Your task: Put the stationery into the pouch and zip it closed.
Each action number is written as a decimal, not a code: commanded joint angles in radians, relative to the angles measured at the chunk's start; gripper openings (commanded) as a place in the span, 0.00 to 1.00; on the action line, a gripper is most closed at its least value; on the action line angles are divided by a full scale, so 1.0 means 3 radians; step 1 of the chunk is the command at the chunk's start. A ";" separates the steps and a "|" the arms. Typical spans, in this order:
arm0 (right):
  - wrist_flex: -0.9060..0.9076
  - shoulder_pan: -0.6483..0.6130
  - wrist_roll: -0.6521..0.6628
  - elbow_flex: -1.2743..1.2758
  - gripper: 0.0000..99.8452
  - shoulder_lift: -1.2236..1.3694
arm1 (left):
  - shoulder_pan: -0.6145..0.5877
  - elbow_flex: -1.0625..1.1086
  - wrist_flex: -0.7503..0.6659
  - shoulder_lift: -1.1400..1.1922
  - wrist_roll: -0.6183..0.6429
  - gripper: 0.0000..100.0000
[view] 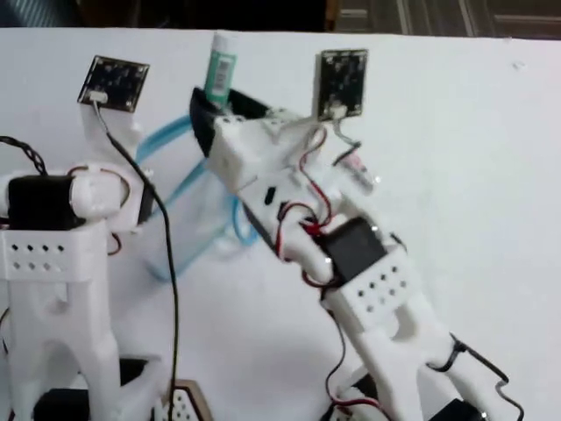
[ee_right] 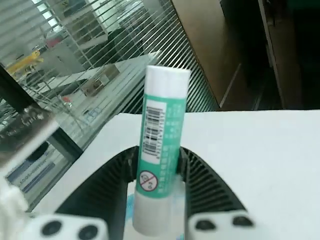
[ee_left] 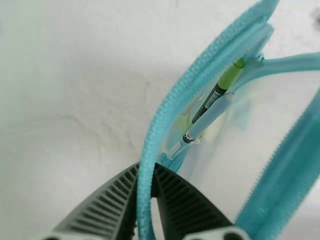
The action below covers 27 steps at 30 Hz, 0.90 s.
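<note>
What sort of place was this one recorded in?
Probably an office or lab workspace: a white table as the work surface, slatted blinds behind the glue stick, and indoor furniture dimly visible beyond them.

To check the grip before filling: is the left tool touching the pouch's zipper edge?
Touching. The left wrist view shows the left tool clamped on the pouch's zipper edge, its jaws pressed against the blue band from both sides.

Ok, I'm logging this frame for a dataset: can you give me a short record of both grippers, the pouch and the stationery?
left gripper: shut on the zipper edge of the pouch
right gripper: shut on the glue stick
pouch: unzipped, lying on the table
pen: inside the pouch
glue stick: outside the pouch
</note>
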 commanded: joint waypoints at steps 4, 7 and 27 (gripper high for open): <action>-0.0335 -0.0146 -0.0061 0.0256 0.02 -0.0176 | -0.0023 -0.0041 -0.0056 0.0033 -0.0015 0.02; -0.0315 -0.0294 -0.0041 0.0261 0.02 -0.0176 | -0.0023 -0.0041 -0.0056 0.0033 -0.0015 0.02; 0.0269 -0.0396 -0.0036 0.0148 0.20 -0.0238 | -0.0038 -0.0041 -0.0061 0.0033 -0.0015 0.02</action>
